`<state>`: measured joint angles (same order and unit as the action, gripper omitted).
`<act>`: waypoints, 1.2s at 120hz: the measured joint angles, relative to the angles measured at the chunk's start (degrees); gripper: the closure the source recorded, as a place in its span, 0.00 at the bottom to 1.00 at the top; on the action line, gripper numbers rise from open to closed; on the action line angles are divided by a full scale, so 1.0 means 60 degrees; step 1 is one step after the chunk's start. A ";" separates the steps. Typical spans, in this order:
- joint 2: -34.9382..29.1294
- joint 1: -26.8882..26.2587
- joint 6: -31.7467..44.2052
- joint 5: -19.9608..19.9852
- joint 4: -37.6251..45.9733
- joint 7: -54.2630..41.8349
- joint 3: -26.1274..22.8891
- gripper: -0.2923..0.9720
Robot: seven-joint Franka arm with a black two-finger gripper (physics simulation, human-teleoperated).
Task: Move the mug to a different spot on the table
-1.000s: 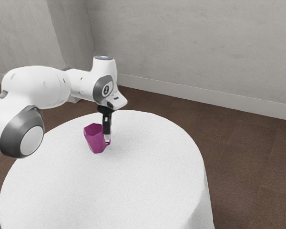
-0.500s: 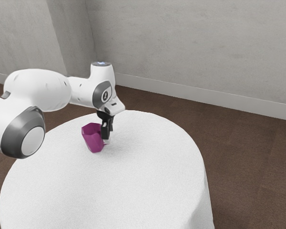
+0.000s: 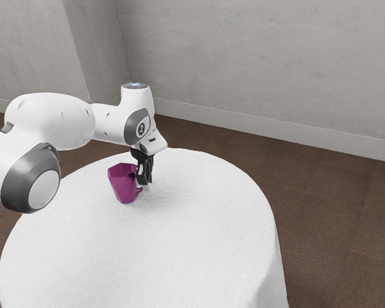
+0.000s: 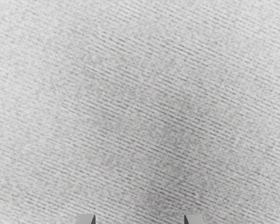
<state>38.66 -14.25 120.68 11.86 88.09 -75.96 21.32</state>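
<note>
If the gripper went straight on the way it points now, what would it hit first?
The white-clothed table: the gripper points straight down just above it, and the wrist view shows cloth ahead. The mug sits beside it, likely off that line.

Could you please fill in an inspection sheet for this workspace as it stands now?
Surface: round table under a white cloth.
Job's things: magenta mug, tilted, toward the table's far edge on the exterior view's left.
Clutter: nothing seen.
Grippers: gripper points down, right against the mug's side on the exterior view's right; whether it holds the mug cannot be told.
Cables: nothing seen.
Surroundings: grey wall, white skirting, dark brown floor.
</note>
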 joint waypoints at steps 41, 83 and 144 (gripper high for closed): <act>-0.0129 -0.0012 -0.0013 -0.0033 -0.0101 -0.0079 0.0020 0.73; -0.0709 -0.0254 -0.0092 -0.0162 0.0109 -0.0051 -0.0034 0.78; -0.3132 -0.1630 0.0005 -0.1370 0.3743 0.1086 0.0016 0.81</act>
<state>19.87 -24.03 120.71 3.64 110.55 -69.45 21.42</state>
